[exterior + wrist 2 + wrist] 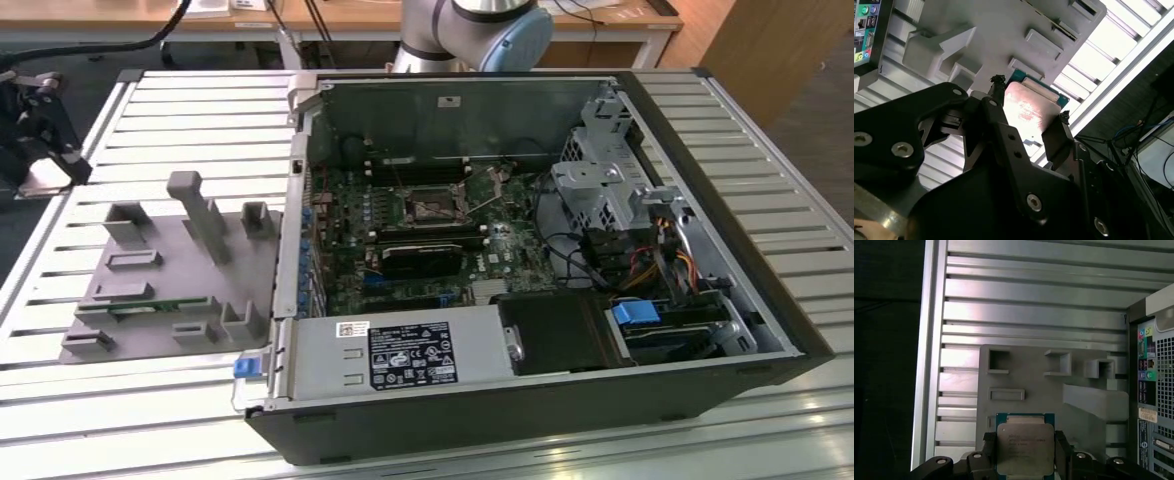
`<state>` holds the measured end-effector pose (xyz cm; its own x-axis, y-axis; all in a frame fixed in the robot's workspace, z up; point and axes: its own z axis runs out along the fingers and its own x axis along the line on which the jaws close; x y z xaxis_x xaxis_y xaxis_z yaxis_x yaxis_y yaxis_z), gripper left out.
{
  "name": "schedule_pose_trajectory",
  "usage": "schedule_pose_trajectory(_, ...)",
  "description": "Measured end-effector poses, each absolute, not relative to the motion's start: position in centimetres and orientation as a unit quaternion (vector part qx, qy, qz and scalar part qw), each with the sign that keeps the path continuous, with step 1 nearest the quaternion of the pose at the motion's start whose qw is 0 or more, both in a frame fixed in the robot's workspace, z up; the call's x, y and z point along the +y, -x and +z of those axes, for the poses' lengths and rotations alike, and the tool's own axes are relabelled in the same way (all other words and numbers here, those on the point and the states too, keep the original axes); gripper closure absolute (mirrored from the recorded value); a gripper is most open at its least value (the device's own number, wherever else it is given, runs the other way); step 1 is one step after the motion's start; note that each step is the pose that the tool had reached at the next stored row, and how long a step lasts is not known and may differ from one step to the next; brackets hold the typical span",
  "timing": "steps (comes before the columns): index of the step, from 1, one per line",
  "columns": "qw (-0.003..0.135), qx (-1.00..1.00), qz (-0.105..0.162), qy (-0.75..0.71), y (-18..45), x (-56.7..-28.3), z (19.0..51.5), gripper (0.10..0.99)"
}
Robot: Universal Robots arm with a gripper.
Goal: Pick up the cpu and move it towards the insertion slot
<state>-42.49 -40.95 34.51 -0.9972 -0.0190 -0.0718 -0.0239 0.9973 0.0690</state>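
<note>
Fingers (1061, 452) of the gripper (1025, 457) are pressed against two opposite edges of the cpu (1025, 440), so the chip is clamped between them. Both wrist views show it held over the grey plastic tray (1019, 372), and it looks raised clear of the pockets.

In the exterior view the tray (160, 270) lies at nine o'clock of the open computer case (534, 410). The insertion slot (434, 205), a silvery frame with a dark centre, sits on the motherboard (400, 240) at twelve o'clock of the black card (427, 255), well apart from the tray.

Judging by its look, the chip is light, thin and rigid, so weight is no concern. The pale metal lid is smooth and probably slippery, while the green board beneath it is likely brittle at the corners and delicate on its underside. The side edges, where the fingers sit now, seem the right place to hold it. A modest, even squeeze should do, with the chip kept level.
</note>
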Motion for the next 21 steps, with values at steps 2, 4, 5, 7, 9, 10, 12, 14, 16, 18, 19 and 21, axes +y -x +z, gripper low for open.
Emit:
schedule_pose_trajectory(2,0.037,0.999,0.035,0.011,42.5,-41.0,35.1,0.545)
schedule_pose_trajectory(4,0.038,0.999,0.035,0.011,42.5,-41.0,35.7,0.545)
schedule_pose_trajectory(5,0.038,0.999,0.035,0.011,42.5,-41.0,35.9,0.545)
schedule_pose_trajectory(7,0.039,0.999,0.035,0.011,42.5,-41.0,36.5,0.545)
schedule_pose_trajectory(9,0.04,0.999,0.035,0.011,42.5,-41.0,37.0,0.545)
schedule_pose_trajectory(10,0.04,0.999,0.035,0.011,42.5,-41.0,37.3,0.545)
schedule_pose_trajectory(12,0.041,0.998,0.035,0.011,42.5,-41.0,37.8,0.545)
schedule_pose_trajectory(14,0.042,0.998,0.035,0.011,42.5,-41.0,38.3,0.545)
schedule_pose_trajectory(16,0.043,0.998,0.035,0.011,42.5,-41.0,38.8,0.545)
schedule_pose_trajectory(18,0.044,0.998,0.035,0.011,42.5,-41.0,39.3,0.545)
schedule_pose_trajectory(19,0.045,0.998,0.035,0.011,42.5,-41.0,39.5,0.545)
schedule_pose_trajectory(21,0.046,0.998,0.035,0.011,42.5,-41.0,39.9,0.545)
